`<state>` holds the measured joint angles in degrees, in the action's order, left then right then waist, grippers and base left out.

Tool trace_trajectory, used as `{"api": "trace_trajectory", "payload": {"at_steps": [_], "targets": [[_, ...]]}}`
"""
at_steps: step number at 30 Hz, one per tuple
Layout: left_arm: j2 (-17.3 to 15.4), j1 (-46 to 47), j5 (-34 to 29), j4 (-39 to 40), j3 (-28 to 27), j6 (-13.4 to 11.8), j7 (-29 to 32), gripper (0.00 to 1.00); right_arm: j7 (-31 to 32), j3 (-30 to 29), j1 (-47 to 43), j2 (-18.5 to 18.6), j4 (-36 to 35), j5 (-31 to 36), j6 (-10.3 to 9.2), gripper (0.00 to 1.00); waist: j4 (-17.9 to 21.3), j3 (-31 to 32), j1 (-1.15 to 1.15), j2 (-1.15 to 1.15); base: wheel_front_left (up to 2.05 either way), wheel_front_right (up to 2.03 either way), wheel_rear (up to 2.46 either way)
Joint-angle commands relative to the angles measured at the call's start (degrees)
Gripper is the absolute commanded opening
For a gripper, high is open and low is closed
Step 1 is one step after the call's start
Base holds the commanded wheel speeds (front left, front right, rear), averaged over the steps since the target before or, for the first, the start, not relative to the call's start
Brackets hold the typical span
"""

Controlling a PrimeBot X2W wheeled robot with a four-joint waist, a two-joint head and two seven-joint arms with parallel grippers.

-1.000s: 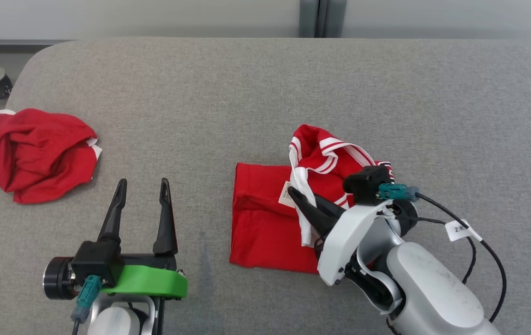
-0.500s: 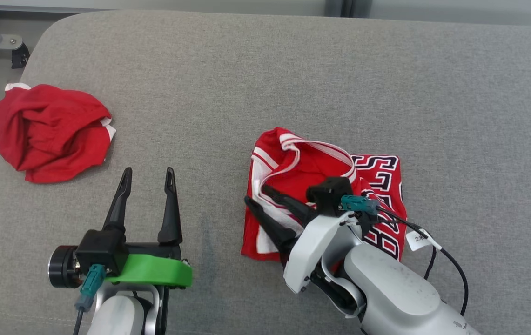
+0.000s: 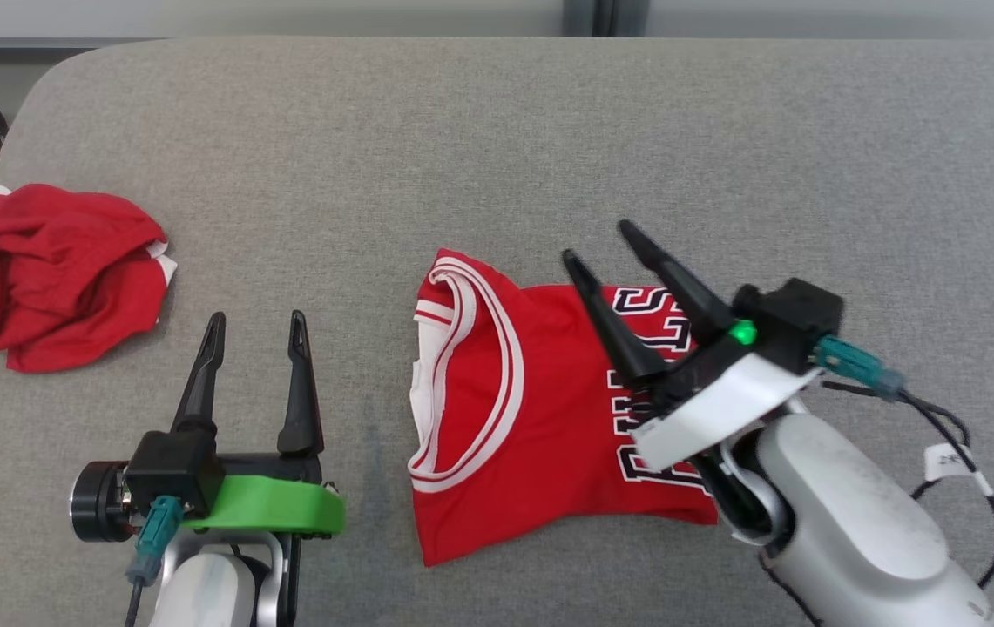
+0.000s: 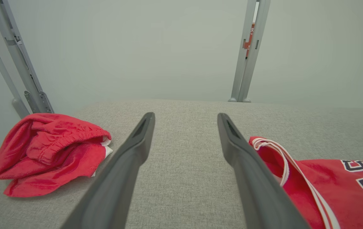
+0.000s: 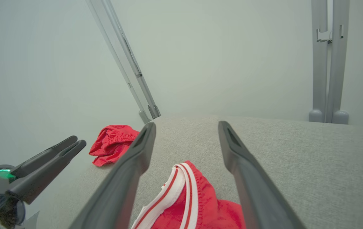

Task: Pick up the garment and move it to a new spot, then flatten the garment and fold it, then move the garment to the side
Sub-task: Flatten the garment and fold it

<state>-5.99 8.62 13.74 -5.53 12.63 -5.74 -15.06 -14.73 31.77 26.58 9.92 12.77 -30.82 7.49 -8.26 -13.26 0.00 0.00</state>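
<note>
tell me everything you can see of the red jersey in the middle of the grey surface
The red jersey is a thin, smooth knit with white-and-red striped trim round its opening, which faces the robot's left, and dark white-edged lettering on its other half. It lies nearly flat, lightly wrinkled, lower edge uneven, on the grey fabric surface. The open right hand hangs over the lettered part, gripping nothing.
</note>
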Motion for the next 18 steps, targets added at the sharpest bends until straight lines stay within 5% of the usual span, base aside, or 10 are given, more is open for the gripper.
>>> {"api": "trace_trajectory", "payload": {"at_steps": [1, 11, 18], "targets": [[-0.27, -0.75, -0.46, 0.23, -0.35, 0.03, -0.14, 1.00, -0.33, -3.11, -2.28, 1.31, -1.46, 1.32, -0.01, 1.00, 1.18, 0.37, 0.00, 0.00, 0.00, 0.00, 0.00], [-2.18, -2.24, -1.08, -0.41, -1.60, -0.52, -0.08, 1.00, 0.82, -27.43, -18.45, 4.75, -11.41, 9.95, -0.01, 1.00, 5.45, 2.35, 0.00, 0.00, 0.00, 0.00, 0.00], [-3.48, -4.90, -1.23, -0.83, -1.99, -1.31, 0.29, 1.00, 3.77, -32.02, -25.85, 3.34, -15.22, 12.57, -0.01, 1.00, 7.18, 6.24, 0.00, 0.00, 0.00, 0.00, 0.00]]}}
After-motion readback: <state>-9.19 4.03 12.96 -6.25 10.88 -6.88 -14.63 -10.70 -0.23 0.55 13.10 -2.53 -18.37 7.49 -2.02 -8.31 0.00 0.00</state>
